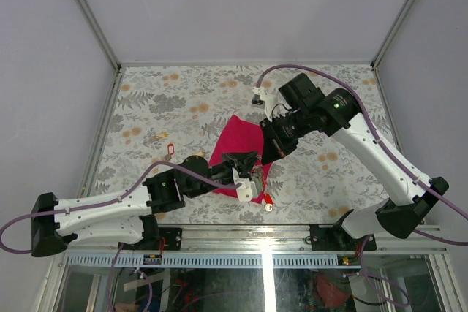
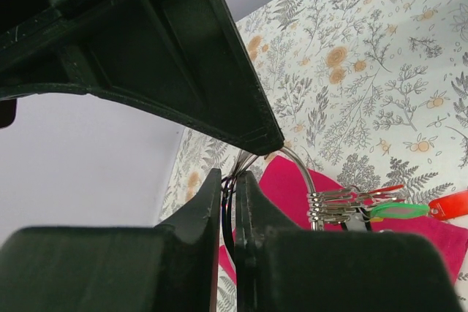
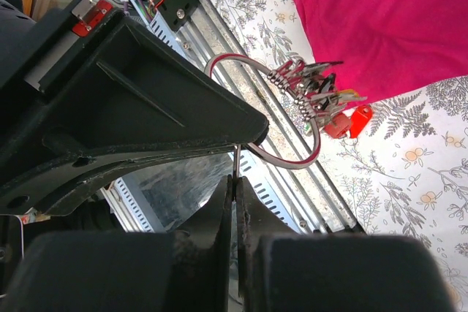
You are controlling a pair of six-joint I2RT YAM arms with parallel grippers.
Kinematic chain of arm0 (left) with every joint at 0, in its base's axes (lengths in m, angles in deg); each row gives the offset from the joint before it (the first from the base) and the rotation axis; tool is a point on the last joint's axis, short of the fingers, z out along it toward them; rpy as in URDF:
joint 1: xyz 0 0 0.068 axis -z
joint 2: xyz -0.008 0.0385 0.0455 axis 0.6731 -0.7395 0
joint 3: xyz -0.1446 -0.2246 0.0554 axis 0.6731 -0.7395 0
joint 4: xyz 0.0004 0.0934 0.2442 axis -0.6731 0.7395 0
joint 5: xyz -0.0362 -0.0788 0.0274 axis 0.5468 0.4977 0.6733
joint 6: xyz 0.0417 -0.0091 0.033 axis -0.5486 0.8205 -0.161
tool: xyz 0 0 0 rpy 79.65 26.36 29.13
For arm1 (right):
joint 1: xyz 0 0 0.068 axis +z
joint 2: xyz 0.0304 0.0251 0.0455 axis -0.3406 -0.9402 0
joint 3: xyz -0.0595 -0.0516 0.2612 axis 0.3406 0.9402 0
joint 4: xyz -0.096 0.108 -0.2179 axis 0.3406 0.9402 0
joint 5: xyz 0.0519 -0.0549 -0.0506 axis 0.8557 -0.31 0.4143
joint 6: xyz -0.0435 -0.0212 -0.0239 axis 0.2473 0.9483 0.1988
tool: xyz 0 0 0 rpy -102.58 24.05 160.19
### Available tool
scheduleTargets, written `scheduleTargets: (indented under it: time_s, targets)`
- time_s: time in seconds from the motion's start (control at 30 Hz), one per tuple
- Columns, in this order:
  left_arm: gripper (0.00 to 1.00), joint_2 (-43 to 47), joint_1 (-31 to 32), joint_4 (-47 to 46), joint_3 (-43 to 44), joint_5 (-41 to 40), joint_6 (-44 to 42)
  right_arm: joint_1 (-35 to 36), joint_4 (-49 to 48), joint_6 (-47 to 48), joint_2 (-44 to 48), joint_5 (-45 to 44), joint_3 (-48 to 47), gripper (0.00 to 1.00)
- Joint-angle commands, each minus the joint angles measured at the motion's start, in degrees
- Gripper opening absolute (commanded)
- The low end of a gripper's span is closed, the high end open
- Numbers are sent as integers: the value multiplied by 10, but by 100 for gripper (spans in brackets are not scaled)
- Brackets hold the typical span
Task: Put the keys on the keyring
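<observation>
The keyring (image 2: 298, 162), a thin silver ring with bunched keys and green and red tags (image 2: 398, 211), hangs over the magenta cloth (image 2: 292, 195). My left gripper (image 2: 228, 174) is shut on the ring's wire. In the right wrist view the keyring (image 3: 296, 162) hangs in front of my right gripper (image 3: 234, 178), which is shut on a thin metal piece, apparently a key (image 3: 235, 157) seen edge-on, its tip at the ring. In the top view both grippers, left (image 1: 247, 171) and right (image 1: 265, 154), meet over the cloth's right side. A brass key (image 1: 155, 137) and a red-headed key (image 1: 170, 149) lie on the table to the left.
The magenta cloth (image 1: 238, 147) lies mid-table on the floral tablecloth (image 1: 183, 100). A red tag (image 1: 268, 200) lies by the near table edge. A metal rail (image 1: 292, 228) runs along the front. Grey walls enclose the table on three sides.
</observation>
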Motion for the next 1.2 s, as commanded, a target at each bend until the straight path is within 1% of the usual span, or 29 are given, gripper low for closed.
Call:
scheduleTargets:
  time_s: [0.0, 0.03, 0.07, 0.1, 0.13, 0.17, 0.23, 0.33, 0.43, 0.63, 0.73, 1.0, 1.17]
  targets:
    - [0, 10, 7, -24, 18, -8, 2, 6, -13, -11, -3, 24, -25, 0]
    - [0, 11, 7, -26, 16, -10, 5, 6, -19, -15, 0, 19, -25, 1]
    - [0, 13, 7, -31, 13, -12, 10, 6, -23, -18, 5, 14, -25, 5]
    - [0, 15, 7, -36, 11, -16, 16, 6, -31, -21, 10, 8, -25, 12]
    - [0, 17, 8, -41, 8, -20, 21, 6, -40, -26, 16, 3, -24, 22]
    - [0, 18, 8, -45, 7, -25, 26, 6, -49, -29, 25, -2, -22, 29]
    - [0, 19, 7, -50, 6, -35, 39, 6, -76, -34, 42, -14, -16, 39]
    - [0, 18, 7, -51, 11, -56, 66, 6, -129, -49, 80, -44, 6, 51]
    - [0, 18, 8, -41, 22, -79, 112, 6, -204, -67, 130, -80, 59, 57]
    - [0, 29, 8, -26, 40, -129, 216, 6, -373, -107, 229, -142, 176, 58]
    - [0, 36, 8, -26, 42, -154, 250, 6, -423, -129, 261, -156, 218, 56]
    - [0, 26, 7, -17, 55, -179, 267, 6, -429, -155, 242, -125, 224, 53]
    - [0, 16, 8, -11, 65, -185, 270, 6, -435, -166, 224, -106, 230, 47]
